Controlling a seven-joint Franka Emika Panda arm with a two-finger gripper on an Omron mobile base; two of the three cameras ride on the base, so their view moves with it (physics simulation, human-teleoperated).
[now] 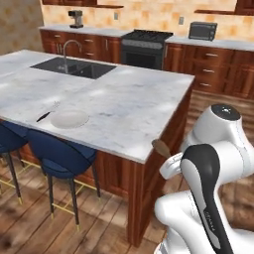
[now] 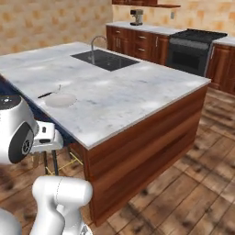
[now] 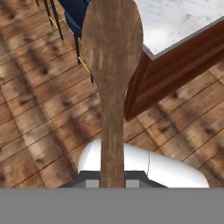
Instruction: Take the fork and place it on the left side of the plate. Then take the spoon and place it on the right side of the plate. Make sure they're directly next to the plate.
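The gripper (image 3: 112, 177) pinches the spoon (image 3: 112, 65) by its handle, bowl pointing straight out from the fingers, held low off the island's corner over the floor, while the plate (image 1: 69, 118) sits well apart on the counter (image 1: 129, 99) with the fork (image 1: 48, 112) just off its left rim.

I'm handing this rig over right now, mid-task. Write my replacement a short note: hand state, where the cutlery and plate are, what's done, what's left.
Hand: shut on the wooden spoon, carried off the island's near corner, over the floor; spoon bowl points away from the hand.
Plate: on the marble island, near the stool-side edge.
Fork: on the island right beside the plate, on the side away from the arm; looks placed.
Left: bring the spoon to the plate's opposite side, set it directly alongside, release.
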